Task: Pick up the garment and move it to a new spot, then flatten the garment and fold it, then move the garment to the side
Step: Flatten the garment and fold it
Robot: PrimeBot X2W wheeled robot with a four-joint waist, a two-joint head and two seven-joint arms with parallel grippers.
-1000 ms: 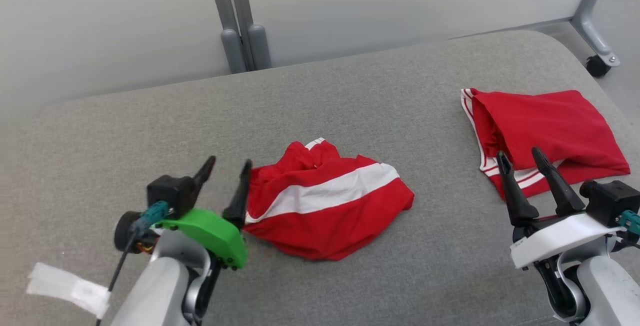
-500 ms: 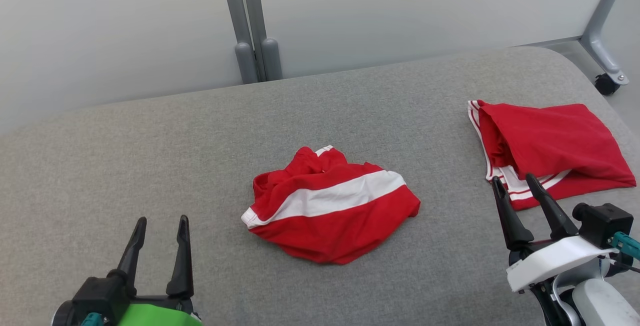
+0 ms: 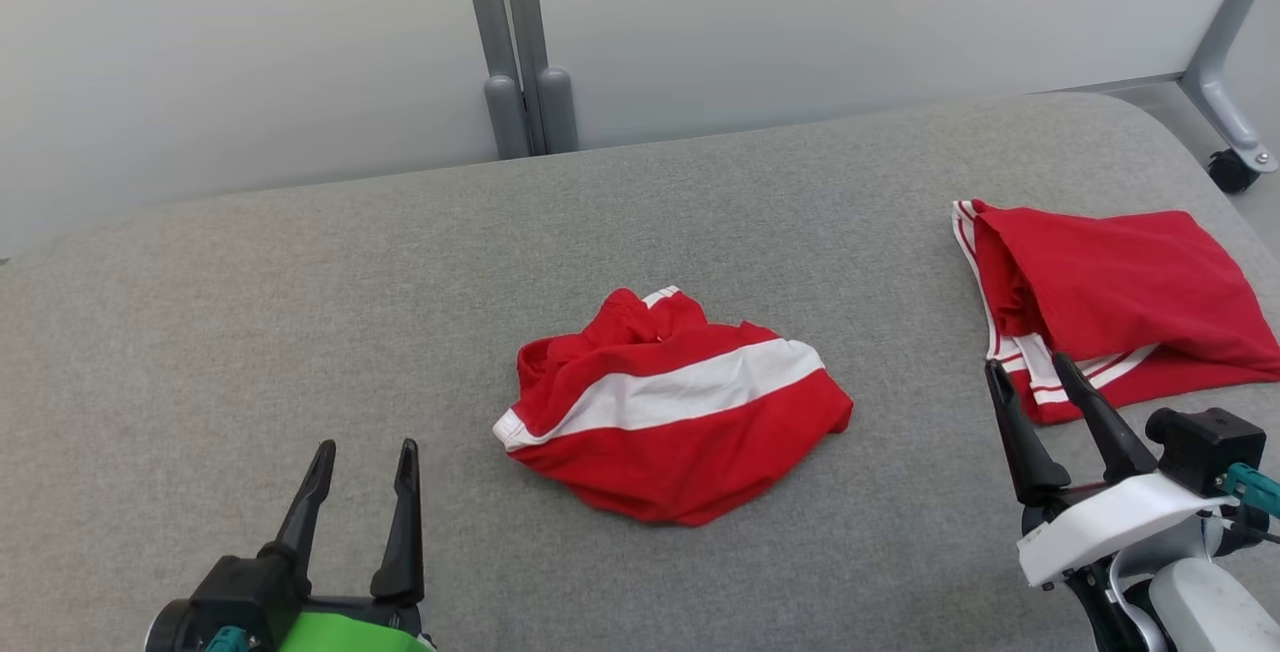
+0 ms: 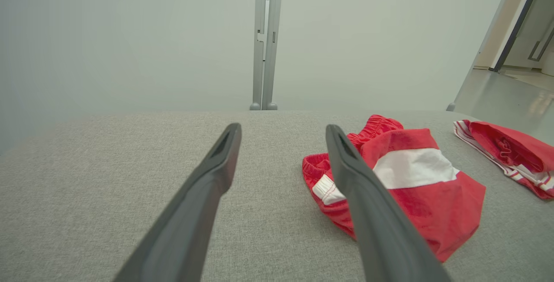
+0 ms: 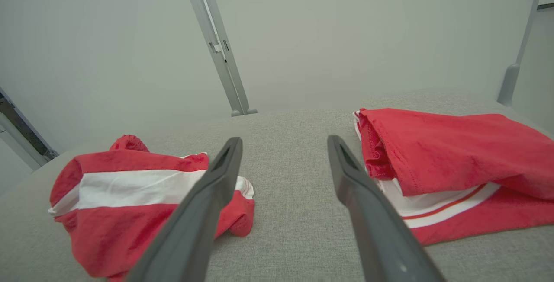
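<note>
A crumpled red garment [image 3: 680,422] with a broad white stripe lies in the middle of the grey padded surface [image 3: 250,332]. It also appears in the left wrist view, as the garment [image 4: 415,178], and in the right wrist view, as the garment [image 5: 130,191]. My left gripper [image 3: 366,450] stands open at the lower left, apart from the garment, which sits to the right of its fingers [image 4: 282,129]. My right gripper [image 3: 1027,367] is open at the lower right, empty.
A second red garment [image 3: 1110,302] with thin white stripes lies folded at the right, just beyond my right gripper; I also see it as the folded piece [image 5: 454,152]. Grey partition posts [image 3: 520,52] stand behind the surface. A frame leg with a caster [image 3: 1235,167] is at the far right.
My left gripper has drawn back from the garment's left edge to the lower left, still open. The head camera has shifted. The garment lies as before.
</note>
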